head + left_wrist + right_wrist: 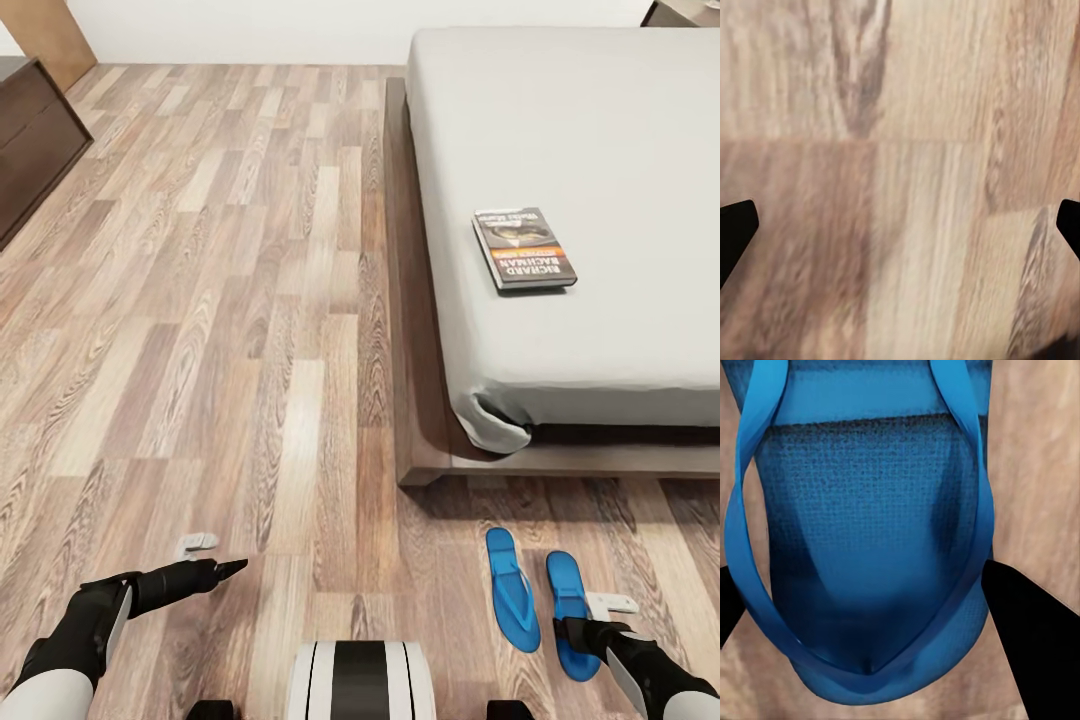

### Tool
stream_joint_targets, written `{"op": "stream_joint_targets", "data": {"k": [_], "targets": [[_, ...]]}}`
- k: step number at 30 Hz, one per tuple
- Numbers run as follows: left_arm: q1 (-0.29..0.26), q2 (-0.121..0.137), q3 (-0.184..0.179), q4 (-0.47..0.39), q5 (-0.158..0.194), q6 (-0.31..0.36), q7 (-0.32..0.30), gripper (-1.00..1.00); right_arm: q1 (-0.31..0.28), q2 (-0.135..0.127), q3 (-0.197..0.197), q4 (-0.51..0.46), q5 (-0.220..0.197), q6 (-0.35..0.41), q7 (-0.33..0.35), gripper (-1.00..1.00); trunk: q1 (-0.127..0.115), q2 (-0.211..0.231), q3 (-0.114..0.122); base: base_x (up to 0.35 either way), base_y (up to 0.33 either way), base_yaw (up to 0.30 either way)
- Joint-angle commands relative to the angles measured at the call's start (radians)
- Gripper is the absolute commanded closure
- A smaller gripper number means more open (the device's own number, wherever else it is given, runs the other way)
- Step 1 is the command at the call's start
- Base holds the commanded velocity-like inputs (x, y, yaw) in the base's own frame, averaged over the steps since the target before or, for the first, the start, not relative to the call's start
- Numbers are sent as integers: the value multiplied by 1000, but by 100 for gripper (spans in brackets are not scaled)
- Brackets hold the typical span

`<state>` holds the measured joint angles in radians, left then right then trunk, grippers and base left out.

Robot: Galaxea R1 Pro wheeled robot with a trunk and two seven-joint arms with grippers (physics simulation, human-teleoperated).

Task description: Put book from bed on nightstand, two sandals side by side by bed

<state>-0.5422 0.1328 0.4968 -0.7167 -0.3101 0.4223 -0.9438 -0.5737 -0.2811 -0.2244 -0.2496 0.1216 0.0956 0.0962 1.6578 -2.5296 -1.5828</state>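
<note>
Lying face-up on the bed point(600, 120), the book point(524, 247) sits on the grey mattress near its foot-end corner, well apart from both arms. Bed is cut off at the head view's right edge; a dark wood corner at top right is too cropped to ID. Dark cabinet point(35, 135) at far left is also only partly in frame.

Two blue sandals are side by side just past the bed's foot: left sandal point(512, 588) fully seen on the plank floor, right sandal point(569, 610) between the right gripper's jaws w/ its middle partly hidden under the gripper point(600, 625). Head view can't show the right jaws' gap; arm blocks it. Right wrist view fills that in: sandal's strap end point(870, 555) close up, one dark finger point(1035, 637) at each side of it, jaws spread wide around the sole, contact can't be told.

Left gripper point(215, 570) hangs low over bare floor, well apart from the sandals. Left wrist view shows blurred planks, w/ one fingertip point(735, 229) at each edge, so jaws wide, nothing between.
</note>
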Motion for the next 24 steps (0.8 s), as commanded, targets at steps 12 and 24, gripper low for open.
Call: {"op": "stream_joint_targets", "data": {"k": [12,24], "targets": [[-1,-1,6,-2,-6,8,-8,-100,0,0,-7,-4,10,6,7,100,0,-1,-5,53,20,0],[-1,-1,5,-1,-7,7,-7,-100,0,0,-9,-5,11,6,8,100,0,-1,-5,141,19,0]]}}
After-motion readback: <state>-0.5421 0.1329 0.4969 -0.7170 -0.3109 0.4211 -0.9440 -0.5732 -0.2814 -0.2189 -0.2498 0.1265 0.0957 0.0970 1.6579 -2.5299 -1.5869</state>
